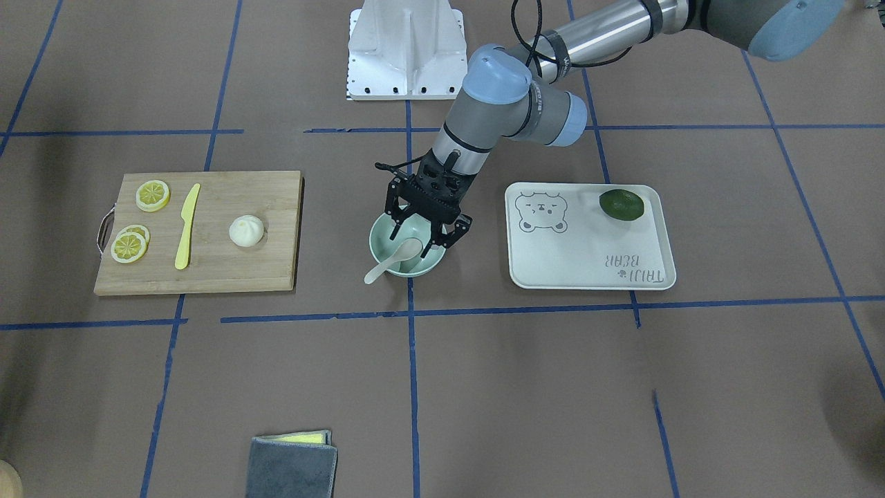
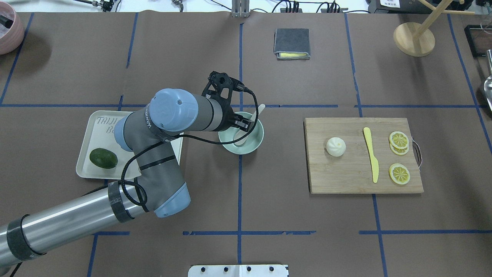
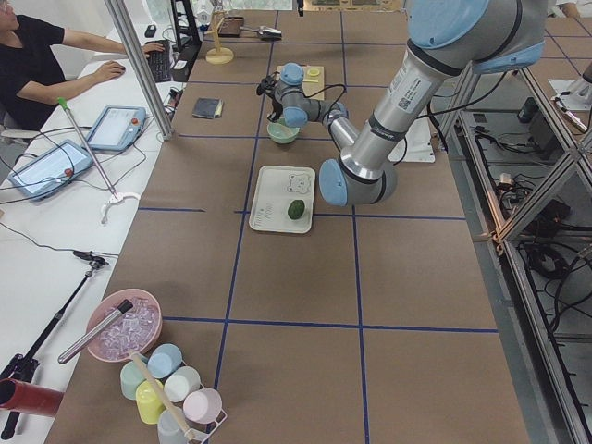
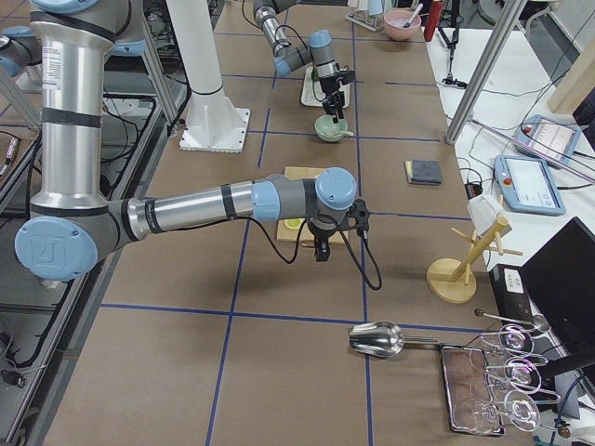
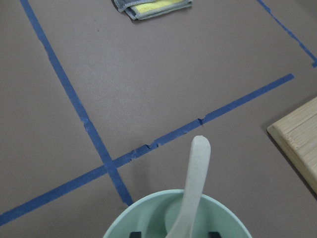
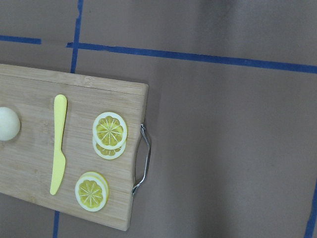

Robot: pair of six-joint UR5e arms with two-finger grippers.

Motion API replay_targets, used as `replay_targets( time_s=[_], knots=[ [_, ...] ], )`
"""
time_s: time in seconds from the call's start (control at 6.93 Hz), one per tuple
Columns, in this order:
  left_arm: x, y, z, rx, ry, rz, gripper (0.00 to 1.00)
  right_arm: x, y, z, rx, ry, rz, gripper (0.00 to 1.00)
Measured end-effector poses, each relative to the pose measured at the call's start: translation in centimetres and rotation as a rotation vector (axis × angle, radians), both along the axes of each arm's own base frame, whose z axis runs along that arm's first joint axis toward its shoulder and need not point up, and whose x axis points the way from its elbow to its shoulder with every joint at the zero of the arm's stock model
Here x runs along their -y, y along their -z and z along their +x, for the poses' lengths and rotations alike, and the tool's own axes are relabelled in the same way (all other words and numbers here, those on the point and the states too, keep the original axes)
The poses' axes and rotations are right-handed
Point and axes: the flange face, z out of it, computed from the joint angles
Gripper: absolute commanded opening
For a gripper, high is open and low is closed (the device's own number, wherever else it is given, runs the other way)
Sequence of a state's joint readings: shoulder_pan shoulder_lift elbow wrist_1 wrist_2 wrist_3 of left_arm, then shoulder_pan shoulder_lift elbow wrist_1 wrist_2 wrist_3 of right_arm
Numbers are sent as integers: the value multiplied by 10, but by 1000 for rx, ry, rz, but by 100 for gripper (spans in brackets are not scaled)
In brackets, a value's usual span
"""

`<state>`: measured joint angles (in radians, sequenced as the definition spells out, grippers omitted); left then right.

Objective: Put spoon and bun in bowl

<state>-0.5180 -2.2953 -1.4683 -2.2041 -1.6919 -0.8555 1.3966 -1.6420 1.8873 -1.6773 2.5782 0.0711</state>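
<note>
The pale mint-green bowl [image 1: 409,268] stands at the table's middle. The off-white spoon [image 1: 394,259] lies in it, scoop inside and handle leaning over the rim. My left gripper [image 1: 423,235] hangs just above the bowl, open, one finger on each side of the spoon and not holding it. The left wrist view shows the spoon [image 5: 195,178] rising out of the bowl [image 5: 148,214]. The white bun [image 1: 246,230] sits on the wooden cutting board [image 1: 266,197]. My right gripper [image 4: 321,253] hovers past the board's handle end; I cannot tell whether it is open or shut.
On the board lie a yellow plastic knife [image 1: 187,225] and lemon slices [image 1: 152,195]. A white bear-print tray [image 1: 588,256] with a dark green avocado [image 1: 621,205] stands beside the bowl. A folded grey cloth [image 1: 290,467] lies near the operators' edge.
</note>
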Motion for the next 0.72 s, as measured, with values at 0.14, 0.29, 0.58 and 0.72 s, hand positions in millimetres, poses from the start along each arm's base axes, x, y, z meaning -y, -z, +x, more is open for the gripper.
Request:
replay_targets(
  time_s=[0.14, 0.29, 0.58, 0.72],
  knots=[
    [2, 0, -11, 20, 18, -12, 98, 10, 18, -16, 3, -1, -10, 100],
    [7, -5, -36, 57, 37, -30, 98, 25, 46, -40, 4, -7, -28, 100],
    [11, -52, -120, 140, 23, 14, 90, 46, 112, -118, -46, -15, -59, 100],
    [21, -79, -171, 174, 0, 36, 90, 44, 144, -166, -95, -27, -55, 100]
  ],
)
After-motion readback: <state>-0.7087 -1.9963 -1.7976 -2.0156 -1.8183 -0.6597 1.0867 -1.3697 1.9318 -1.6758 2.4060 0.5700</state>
